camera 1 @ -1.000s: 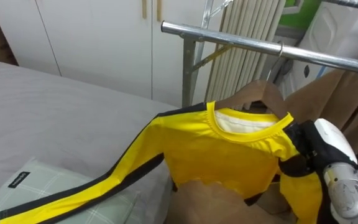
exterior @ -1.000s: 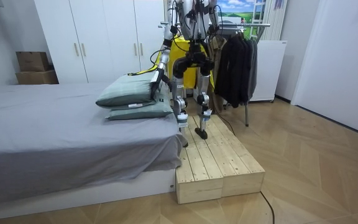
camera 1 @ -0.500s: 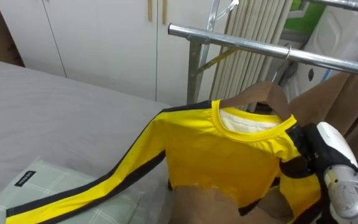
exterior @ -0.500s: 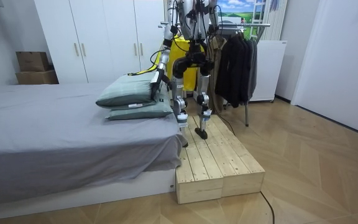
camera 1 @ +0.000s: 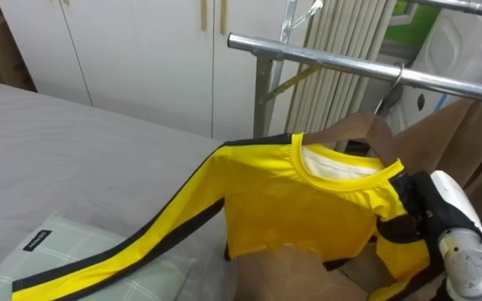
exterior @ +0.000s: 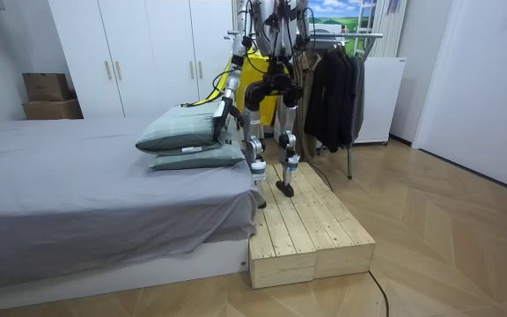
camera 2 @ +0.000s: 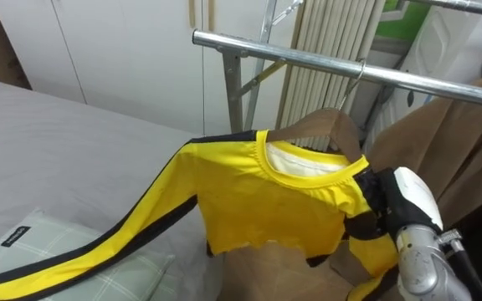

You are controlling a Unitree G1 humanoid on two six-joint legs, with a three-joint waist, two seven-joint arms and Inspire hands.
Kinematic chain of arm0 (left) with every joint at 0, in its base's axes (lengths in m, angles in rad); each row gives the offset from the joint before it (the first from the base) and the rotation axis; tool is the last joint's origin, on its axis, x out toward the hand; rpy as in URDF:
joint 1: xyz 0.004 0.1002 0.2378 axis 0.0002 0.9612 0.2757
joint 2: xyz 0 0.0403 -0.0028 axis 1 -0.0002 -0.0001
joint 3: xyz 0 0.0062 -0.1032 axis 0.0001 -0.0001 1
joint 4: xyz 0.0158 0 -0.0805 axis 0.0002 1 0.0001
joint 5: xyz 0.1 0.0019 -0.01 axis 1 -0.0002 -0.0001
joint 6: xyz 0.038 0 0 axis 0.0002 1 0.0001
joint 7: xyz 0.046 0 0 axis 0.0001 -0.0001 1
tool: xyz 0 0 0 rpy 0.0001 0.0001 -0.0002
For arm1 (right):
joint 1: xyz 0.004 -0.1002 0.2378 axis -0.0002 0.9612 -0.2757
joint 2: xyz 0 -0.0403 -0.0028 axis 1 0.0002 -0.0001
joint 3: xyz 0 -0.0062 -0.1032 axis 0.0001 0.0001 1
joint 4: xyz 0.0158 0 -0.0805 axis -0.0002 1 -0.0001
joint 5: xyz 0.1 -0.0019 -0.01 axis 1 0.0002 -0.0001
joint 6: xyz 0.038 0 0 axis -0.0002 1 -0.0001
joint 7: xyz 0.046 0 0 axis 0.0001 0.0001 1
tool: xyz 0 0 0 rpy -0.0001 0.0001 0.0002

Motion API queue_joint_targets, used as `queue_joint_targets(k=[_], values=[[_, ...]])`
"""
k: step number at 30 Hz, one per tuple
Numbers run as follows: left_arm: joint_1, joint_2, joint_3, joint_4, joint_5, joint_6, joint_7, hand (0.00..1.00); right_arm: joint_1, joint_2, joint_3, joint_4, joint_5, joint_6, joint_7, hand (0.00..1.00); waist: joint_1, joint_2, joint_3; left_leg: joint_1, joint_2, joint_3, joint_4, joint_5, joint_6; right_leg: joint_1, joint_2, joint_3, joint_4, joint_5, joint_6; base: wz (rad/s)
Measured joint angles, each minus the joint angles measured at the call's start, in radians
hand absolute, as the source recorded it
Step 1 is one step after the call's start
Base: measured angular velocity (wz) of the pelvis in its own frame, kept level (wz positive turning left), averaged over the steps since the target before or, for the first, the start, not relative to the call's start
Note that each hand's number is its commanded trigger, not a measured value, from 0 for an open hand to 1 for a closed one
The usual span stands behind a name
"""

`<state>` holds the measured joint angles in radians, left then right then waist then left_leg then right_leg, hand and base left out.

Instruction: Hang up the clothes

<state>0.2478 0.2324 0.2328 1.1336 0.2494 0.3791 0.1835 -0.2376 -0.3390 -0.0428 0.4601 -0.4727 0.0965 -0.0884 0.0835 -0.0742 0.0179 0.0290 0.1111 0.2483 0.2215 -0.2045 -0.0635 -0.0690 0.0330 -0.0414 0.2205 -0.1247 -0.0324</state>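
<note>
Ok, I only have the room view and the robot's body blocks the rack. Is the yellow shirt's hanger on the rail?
Observer: The hanger hook looks curled over the metal rail.
Operator: Where's the right hand?
Observer: The right hand is against the yellow shirt at its shoulder, on the robot's right.
Operator: Anything trailing?
Observer: One sleeve stretches down to the left and lies across the checked pillow.

The right arm [camera 1: 452, 201] has a shiny silver metal part, then a smooth round white cover, then a black bit. The legs are grey and the hips black.
</note>
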Motion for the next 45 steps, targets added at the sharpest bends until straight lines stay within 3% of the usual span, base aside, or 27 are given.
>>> queue_joint_targets(k=[25,27,28,30,45], values=[[0.0,-0.002,0.003,-0.002,0.028,0.0,0.0,0.0,0.028,0.023,-0.06,0.035,-0.052,-0.032,-0.041,1.0,-0.001,0.001,-0.001,0.011,0.0,-0.001,0.001,0.003,0.003,0.012,0.001,-0.002,0.002,-0.001,-0.001,0.0],[0.0,-0.002,0.004,-0.002,0.028,0.0,0.0,0.0,0.029,0.023,-0.06,0.035,-0.052,-0.031,-0.041,0.71,0.0,0.001,-0.001,0.013,0.0,-0.001,0.001,0.003,0.003,0.013,0.001,-0.002,0.003,-0.001,-0.001,0.0],[0.0,-0.002,0.004,-0.002,0.028,0.0,0.0,0.0,0.03,0.023,-0.06,0.035,-0.052,-0.031,-0.041,0.22,0.0,0.001,-0.001,0.013,0.0,-0.001,0.001,0.003,0.003,0.014,0.001,-0.002,0.004,-0.001,-0.001,0.0],[0.0,-0.002,0.004,-0.002,0.028,0.0,0.0,0.0,0.031,0.022,-0.06,0.036,-0.052,-0.031,-0.042,0.0,0.001,0.001,-0.0011,0.015,0.0,0.001,0.0,0.003,0.003,0.015,0.001,-0.001,0.006,-0.001,-0.001,0.0],[0.0,-0.006,0.022,-0.002,0.028,0.0,-0.001,0.0,0.089,0.022,-0.06,0.058,-0.053,0.0,0.008,0.0,0.004,0.001,-0.0018,0.016,0.0,0.002,0.0,0.003,0.003,0.014,0.002,0.001,0.007,-0.001,-0.001,0.0]])
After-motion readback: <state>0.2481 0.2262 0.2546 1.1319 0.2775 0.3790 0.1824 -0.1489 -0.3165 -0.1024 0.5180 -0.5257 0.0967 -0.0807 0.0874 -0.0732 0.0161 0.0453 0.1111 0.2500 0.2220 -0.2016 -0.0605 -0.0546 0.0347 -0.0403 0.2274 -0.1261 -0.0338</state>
